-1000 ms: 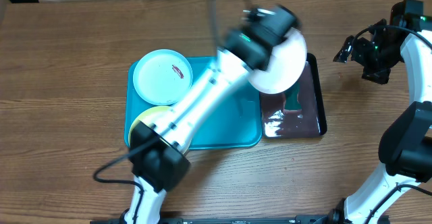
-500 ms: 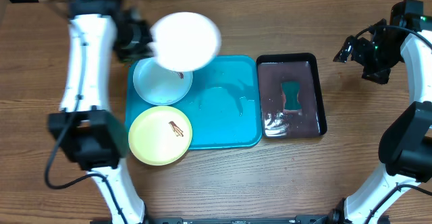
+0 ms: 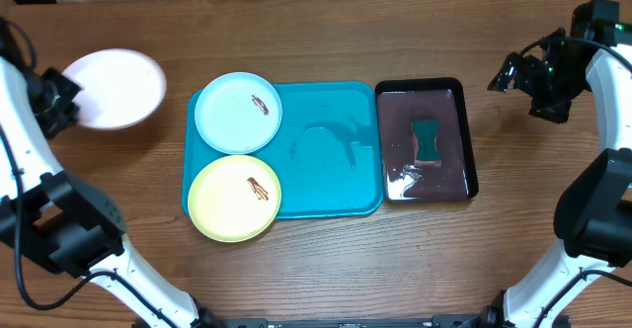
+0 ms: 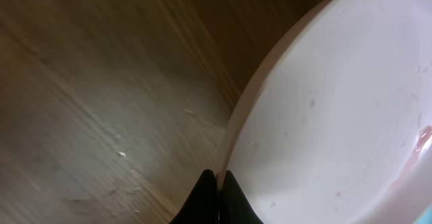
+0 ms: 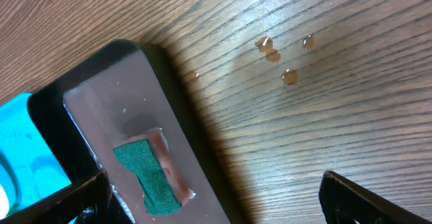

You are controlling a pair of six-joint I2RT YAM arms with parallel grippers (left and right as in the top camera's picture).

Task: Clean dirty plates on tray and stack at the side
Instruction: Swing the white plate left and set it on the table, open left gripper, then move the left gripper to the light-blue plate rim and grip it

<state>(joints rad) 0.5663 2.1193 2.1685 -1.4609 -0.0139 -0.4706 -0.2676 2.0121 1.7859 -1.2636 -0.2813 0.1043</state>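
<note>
I'm on the stacking step: my left tool [image 4: 217,177] pinches the white plate [image 3: 114,89] by its rim over the desk [image 3: 118,229] left of the tray [image 3: 336,185], right tool [image 5: 216,193] wide and empty, so next I'd lower it flat, release, then fetch the mint plate [image 3: 237,113]

Left gripper [image 4: 217,185] pinches its two dark fingers [image 4: 236,205] together on the rim of the white plate [image 4: 337,109], which spreads ahead and to the right of them. Blurred wooden table [image 4: 88,82] lies to the left. A faint pink streak [image 4: 422,140] marks the plate's far right.
</note>
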